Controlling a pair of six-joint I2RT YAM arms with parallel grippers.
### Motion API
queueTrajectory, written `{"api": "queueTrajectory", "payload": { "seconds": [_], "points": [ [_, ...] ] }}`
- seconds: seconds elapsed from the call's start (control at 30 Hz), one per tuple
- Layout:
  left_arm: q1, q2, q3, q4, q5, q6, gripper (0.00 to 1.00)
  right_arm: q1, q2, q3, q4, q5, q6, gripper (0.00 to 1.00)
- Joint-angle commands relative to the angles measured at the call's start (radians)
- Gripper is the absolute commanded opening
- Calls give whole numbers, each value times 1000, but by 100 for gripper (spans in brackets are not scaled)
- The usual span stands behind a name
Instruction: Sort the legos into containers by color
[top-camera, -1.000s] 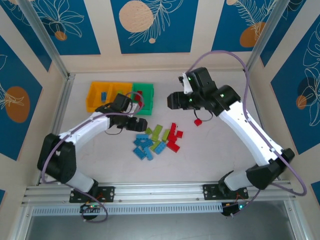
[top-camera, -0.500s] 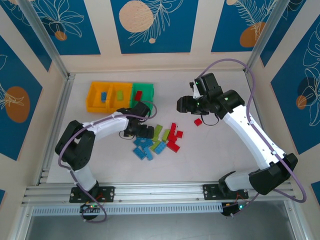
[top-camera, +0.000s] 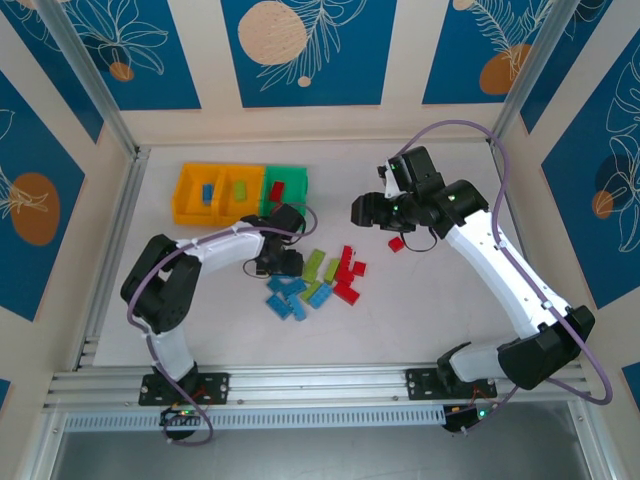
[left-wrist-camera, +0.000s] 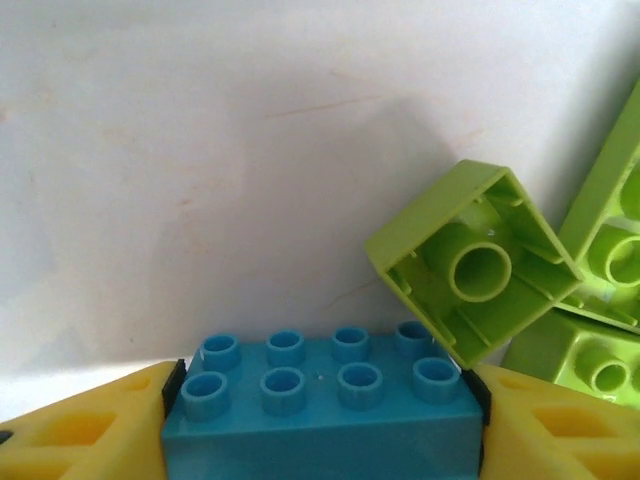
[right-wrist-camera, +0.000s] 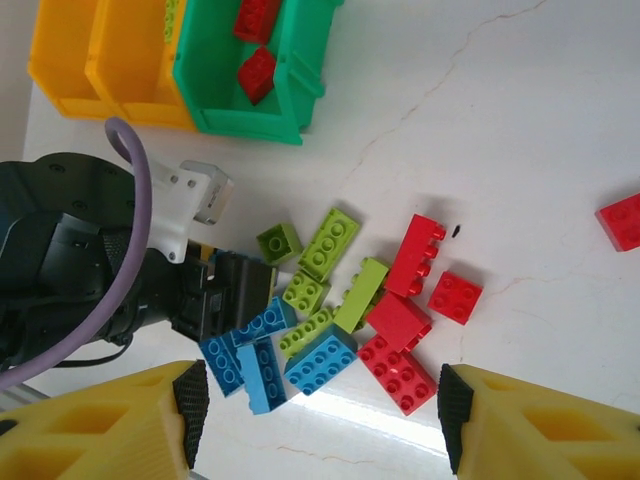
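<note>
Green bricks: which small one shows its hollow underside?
The small square lime brick tilted beside the blue brick; it shows its open underside with the round tube, not studs.

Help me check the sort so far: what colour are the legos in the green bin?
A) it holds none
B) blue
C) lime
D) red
D: the right wrist view shows two red legos lying inside the green bin.
</note>
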Motion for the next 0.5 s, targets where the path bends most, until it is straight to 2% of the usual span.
{"api": "queueTrajectory", "payload": {
  "seconds": [0.0, 0.1, 0.2, 0.3, 0.47],
  "points": [
    [-6, -62, 23, -51, -51, 5, 55, 3, -11, -2, -5, -57, 26, 65],
    [12, -136, 43, -94, -99, 26, 55, 5, -9, 4, -4, -61, 33, 65],
    [76, -209, 64, -116, -124, 55, 55, 5, -9, 8, 3, -67, 36, 65],
    [187, -248, 85, -97, -147, 105, 55, 5, -6, 7, 13, -67, 36, 65],
    [418, -199, 147, -17, -145, 166, 54, 5, 1, -4, 12, -69, 40, 65]
  ]
}}
